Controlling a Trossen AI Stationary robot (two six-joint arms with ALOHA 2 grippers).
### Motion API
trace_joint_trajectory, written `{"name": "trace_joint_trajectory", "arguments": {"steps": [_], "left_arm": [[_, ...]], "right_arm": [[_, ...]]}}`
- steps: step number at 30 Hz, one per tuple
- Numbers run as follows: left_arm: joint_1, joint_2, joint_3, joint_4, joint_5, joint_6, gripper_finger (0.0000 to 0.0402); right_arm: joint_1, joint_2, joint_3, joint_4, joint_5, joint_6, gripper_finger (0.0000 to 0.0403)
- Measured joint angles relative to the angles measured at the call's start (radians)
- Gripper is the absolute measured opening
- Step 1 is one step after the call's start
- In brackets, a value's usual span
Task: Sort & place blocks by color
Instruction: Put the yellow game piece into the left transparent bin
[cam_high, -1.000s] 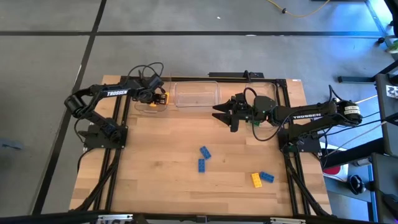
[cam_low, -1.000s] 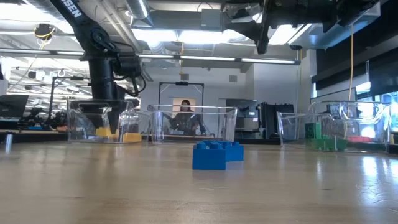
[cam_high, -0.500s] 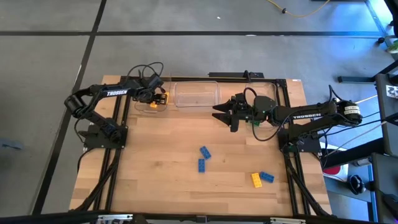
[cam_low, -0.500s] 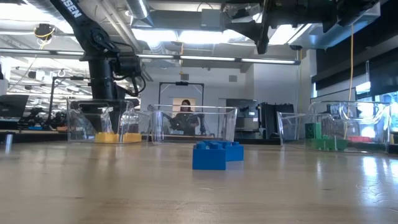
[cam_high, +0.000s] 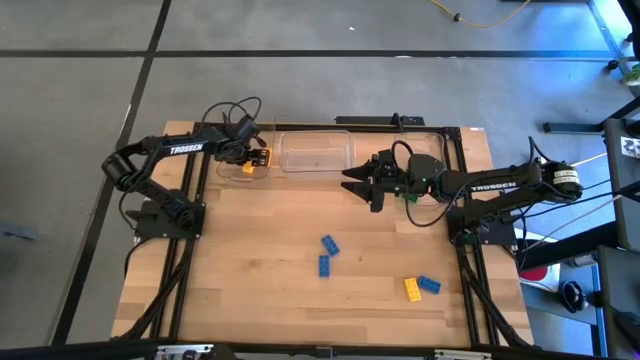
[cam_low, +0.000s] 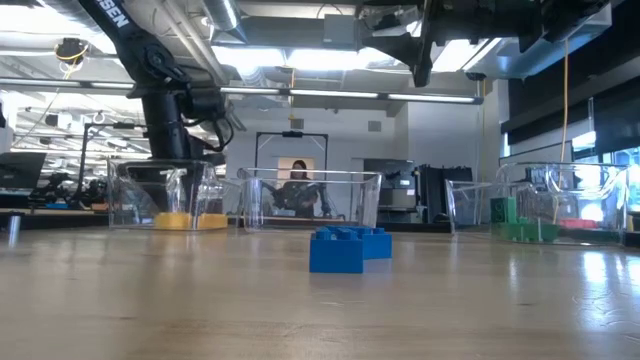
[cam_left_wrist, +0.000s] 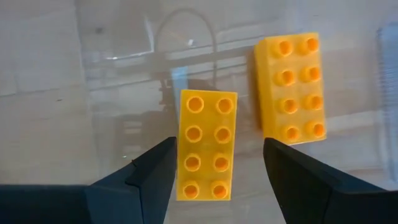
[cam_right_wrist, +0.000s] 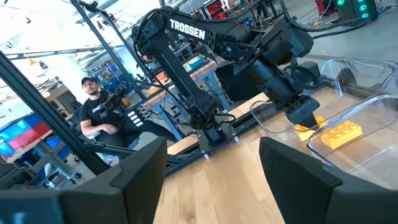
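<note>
My left gripper (cam_high: 262, 158) hangs open over the left clear bin (cam_high: 240, 170). In the left wrist view its fingers (cam_left_wrist: 219, 144) stand on either side of a yellow block (cam_left_wrist: 205, 144) that lies flat on the bin floor, a second yellow block (cam_left_wrist: 291, 87) beside it. My right gripper (cam_high: 360, 182) waits open, high above the far middle of the table. Two blue blocks (cam_high: 326, 254) lie mid-table; the low view shows them as blue blocks (cam_low: 348, 248). A yellow block (cam_high: 412, 290) and a blue block (cam_high: 429, 284) lie near right. Green blocks (cam_low: 520, 231) rest in the right bin.
Three clear bins stand in a row along the far edge: left, middle bin (cam_high: 315, 151), and right bin (cam_low: 545, 205) under my right arm. Bare wood lies near left. A person (cam_right_wrist: 93, 109) sits beyond the table, and another person (cam_low: 297, 185) shows behind the middle bin.
My left gripper has opened wider. The yellow blocks stay on the bin floor.
</note>
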Motion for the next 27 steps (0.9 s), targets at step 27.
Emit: {"name": "trace_joint_trajectory", "arguments": {"steps": [27], "left_arm": [[-0.143,-0.261,0.286,0.063,-0.051,0.217,0.0231]], "right_arm": [[0.000,0.000,0.000,0.000,-0.001,-0.004,0.0258]]}}
